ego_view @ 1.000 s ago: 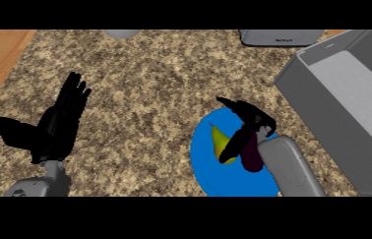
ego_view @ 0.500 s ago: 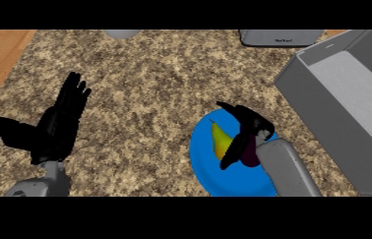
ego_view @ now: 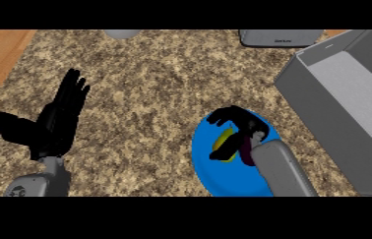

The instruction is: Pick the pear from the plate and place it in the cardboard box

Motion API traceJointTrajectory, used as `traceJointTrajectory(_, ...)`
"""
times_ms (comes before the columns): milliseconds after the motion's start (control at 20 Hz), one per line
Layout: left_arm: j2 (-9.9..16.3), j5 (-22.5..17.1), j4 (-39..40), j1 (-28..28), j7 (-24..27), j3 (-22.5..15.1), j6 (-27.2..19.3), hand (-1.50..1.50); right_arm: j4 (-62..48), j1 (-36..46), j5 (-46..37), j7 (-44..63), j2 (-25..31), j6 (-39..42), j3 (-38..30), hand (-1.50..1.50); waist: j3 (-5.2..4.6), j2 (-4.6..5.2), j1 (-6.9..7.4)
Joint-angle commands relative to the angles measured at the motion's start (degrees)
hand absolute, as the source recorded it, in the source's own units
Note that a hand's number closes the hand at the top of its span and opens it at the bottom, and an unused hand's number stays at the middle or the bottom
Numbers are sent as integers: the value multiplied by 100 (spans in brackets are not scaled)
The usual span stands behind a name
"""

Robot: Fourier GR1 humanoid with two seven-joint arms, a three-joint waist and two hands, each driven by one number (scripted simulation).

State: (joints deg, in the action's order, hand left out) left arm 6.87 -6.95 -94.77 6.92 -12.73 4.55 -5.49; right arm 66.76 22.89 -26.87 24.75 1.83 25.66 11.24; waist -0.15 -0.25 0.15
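Head view shows the right hand (ego_view: pixel 237 130) down over the blue plate (ego_view: pixel 210 171), its black fingers curled about the yellow-green pear (ego_view: pixel 223 143), of which only a small patch shows between them; the thumb seems to close on the near side, so the hand looks to be pinching the fruit rather than hovering spread above it. The pear sits on the plate, and whether it has left the surface cannot be told from here. The plate lies near the table's front edge, toward the right. Just beyond it, along the table's right edge, stands the grey cardboard box (ego_view: pixel 312 105), its open top facing up and nothing visible inside. The left hand (ego_view: pixel 59 117) rests open, fingers up, near the table's left edge, apart from the work. Two grey objects (ego_view: pixel 280 36) sit at the table's back edge. As a judgement: the grasp is being made or just made; lifting, carrying to the right and releasing into the box are all left to do
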Motion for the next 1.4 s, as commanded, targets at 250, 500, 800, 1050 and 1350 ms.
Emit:
traceJointTrajectory(250, -54, 59, 211, 146, 68, 25, 39, 0, -267, -76, -904, -750, -45, -660, 376, 150, 15, 28, -3)
traceJointTrajectory(500, -14, 1, -151, -278, 20, 47, 86, 0, 1098, -573, -1838, -1278, 707, -871, 1379, 150, 13, -22, -44)
traceJointTrajectory(800, -57, 65, 186, -16, 124, 87, 4, 0, 2588, -1463, -3232, -1014, 890, -1890, 2666, 150, 11, -21, -165)
traceJointTrajectory(1050, -89, 100, -135, -20, -81, -3, -52, 0, 3429, -1692, -3508, -1250, 1296, -1985, 2610, 150, 15, 9, -52)
traceJointTrajectory(1350, -31, 37, -123, -14, -255, 78, -32, 0, 5566, -1737, -3576, -358, 1274, -667, 2744, 150, 11, 2, -68)
